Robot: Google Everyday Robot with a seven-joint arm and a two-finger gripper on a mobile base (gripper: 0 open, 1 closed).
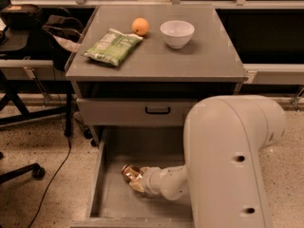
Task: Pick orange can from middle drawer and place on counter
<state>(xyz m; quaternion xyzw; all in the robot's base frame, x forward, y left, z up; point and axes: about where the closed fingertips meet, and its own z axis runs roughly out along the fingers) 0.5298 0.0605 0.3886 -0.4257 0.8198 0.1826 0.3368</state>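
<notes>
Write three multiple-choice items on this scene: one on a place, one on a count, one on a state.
1. Where is the claw?
A. high in the air
B. down in the middle drawer, at the orange can
C. out of the picture

2. How many things lie on the counter?
A. one
B. three
C. five

3. The middle drawer is:
A. pulled open
B. shut
C. taken out

Key:
1 B, it meets the can above the drawer's floor.
2 B, chip bag, orange fruit and white bowl.
3 A, its floor shows.
</notes>
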